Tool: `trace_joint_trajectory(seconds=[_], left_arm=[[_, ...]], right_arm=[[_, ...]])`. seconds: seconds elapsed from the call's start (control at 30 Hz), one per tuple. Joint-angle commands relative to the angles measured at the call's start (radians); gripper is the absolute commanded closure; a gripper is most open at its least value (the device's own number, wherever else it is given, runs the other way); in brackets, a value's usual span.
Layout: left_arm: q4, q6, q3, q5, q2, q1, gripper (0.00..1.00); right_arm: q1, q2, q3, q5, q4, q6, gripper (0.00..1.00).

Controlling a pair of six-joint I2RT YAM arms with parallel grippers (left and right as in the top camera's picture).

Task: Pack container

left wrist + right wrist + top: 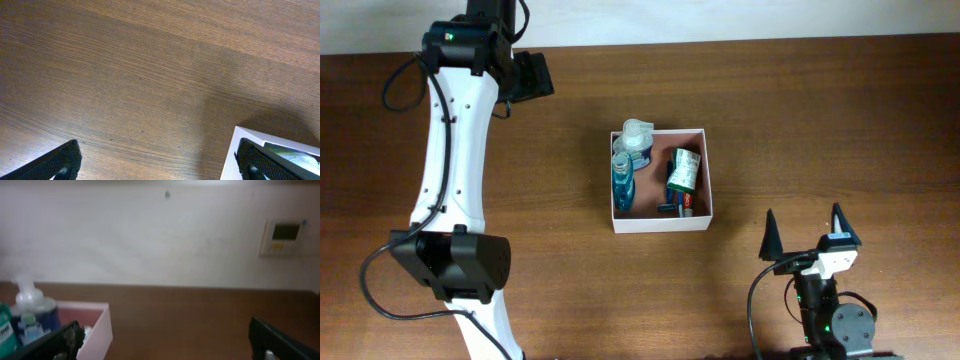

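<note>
The right gripper [806,232] is seen with its two black fingers [770,238] spread wide apart, and nothing is held between them. It is raised at the near right of the table [820,100]. The left gripper [159,155] is likewise held wide open and empty above bare wood at the far left. In its wrist view, one white corner of the container [660,222] is caught just beside one finger [260,161].

One container is found, set upright at the middle of the table, between the two arms and well apart from both grippers. Three bottles can be counted inside it:
- One blue bottle [620,185] is stood upright by the left wall.
- One pump bottle [638,143] is placed in the far left corner.
- One green-labelled bottle [684,170] is laid toward the right.

One small dark item [676,208] is seen at the near wall, too small to be told. One wall panel [282,236] is seen behind the table.
</note>
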Motion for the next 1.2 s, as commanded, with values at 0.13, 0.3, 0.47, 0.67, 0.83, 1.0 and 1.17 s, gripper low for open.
trace_joint_trajectory(seconds=[0.13, 0.3, 0.47, 0.67, 0.83, 1.0, 1.17], left_arm=[[0.002, -0.013, 0.011, 0.003, -0.018, 0.003, 0.01], [0.002, -0.013, 0.011, 0.003, -0.018, 0.003, 0.01], [0.002, -0.013, 0.011, 0.003, -0.018, 0.003, 0.01], [0.002, -0.013, 0.011, 0.003, -0.018, 0.003, 0.01], [0.002, -0.013, 0.011, 0.003, -0.018, 0.003, 0.01], [0.002, -0.013, 0.011, 0.003, -0.018, 0.003, 0.0], [0.002, -0.013, 0.011, 0.003, -0.018, 0.003, 0.01]], right_arm=[[0.006, -0.011, -0.007, -0.013, -0.095, 0.003, 0.02], [0.005, -0.011, -0.007, -0.012, -0.17, 0.003, 0.02], [0.005, -0.011, -0.007, -0.009, -0.169, -0.012, 0.02], [0.006, -0.011, -0.007, -0.012, -0.168, -0.011, 0.02], [0.006, -0.011, -0.007, -0.012, -0.168, -0.012, 0.02], [0.006, -0.011, -0.007, -0.012, -0.168, -0.012, 0.02], [0.006, -0.011, -0.007, -0.013, -0.168, -0.011, 0.02]])
